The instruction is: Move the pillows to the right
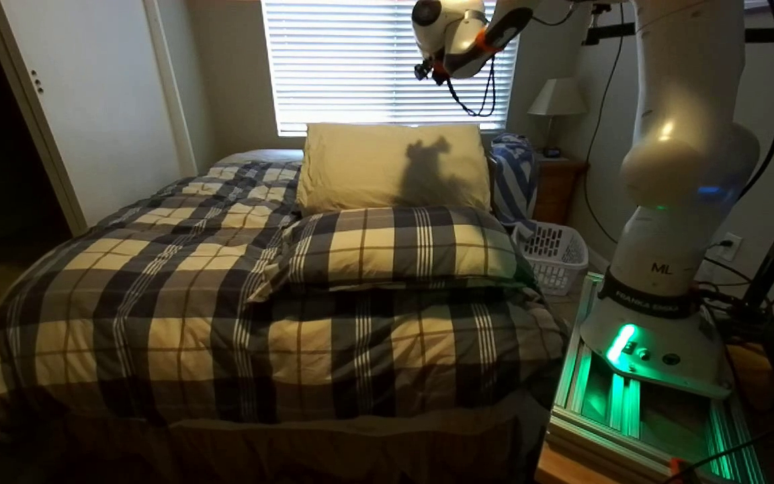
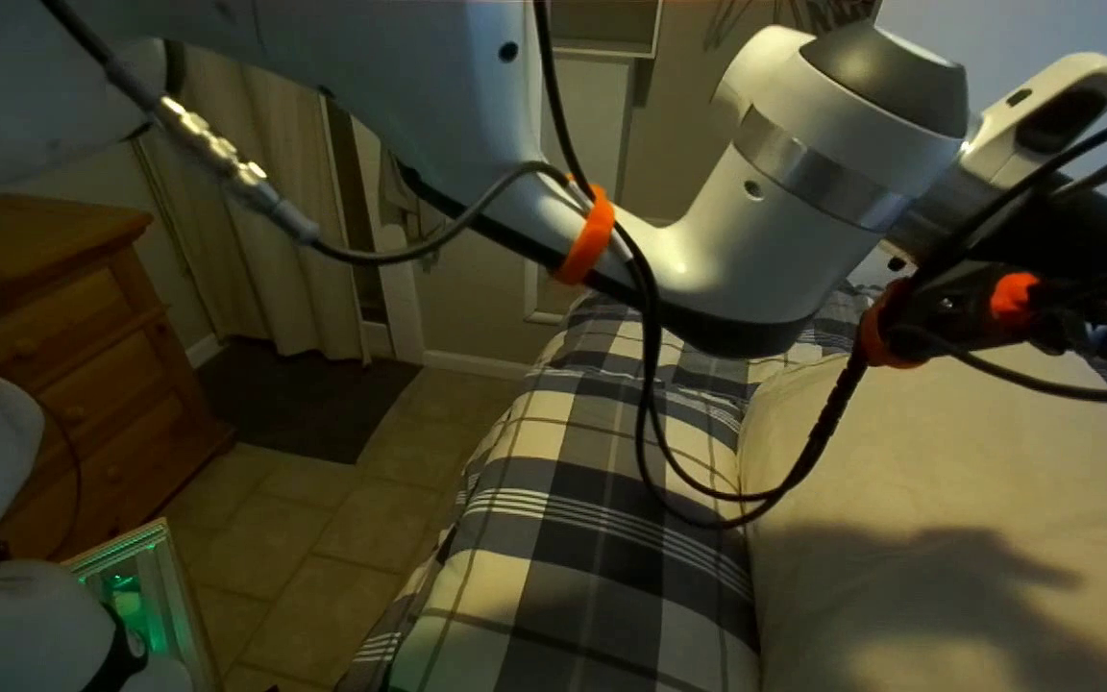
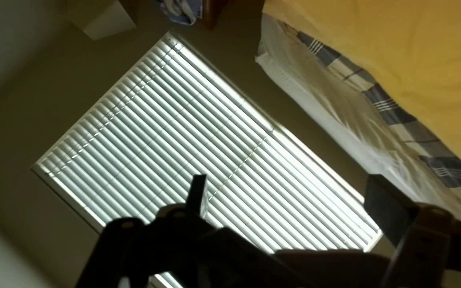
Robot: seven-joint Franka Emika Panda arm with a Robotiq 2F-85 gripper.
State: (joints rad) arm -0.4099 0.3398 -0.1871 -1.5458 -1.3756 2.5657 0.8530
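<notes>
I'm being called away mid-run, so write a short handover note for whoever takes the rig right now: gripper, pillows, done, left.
Gripper: open, raised, holding nothing; the window blinds show through the gap in the wrist view.
Things: in an exterior view, the cream pillow is propped up at a tilt; the plaid pillow lies in front of it on the plaid bedspread.
Done: both sit toward the right of the bedspread in that view; whether either was moved, or whose right is meant, the pictures don't tell.
Left: probably settle which right counts, then grasp and shift whichever pillow falls short.
</notes>
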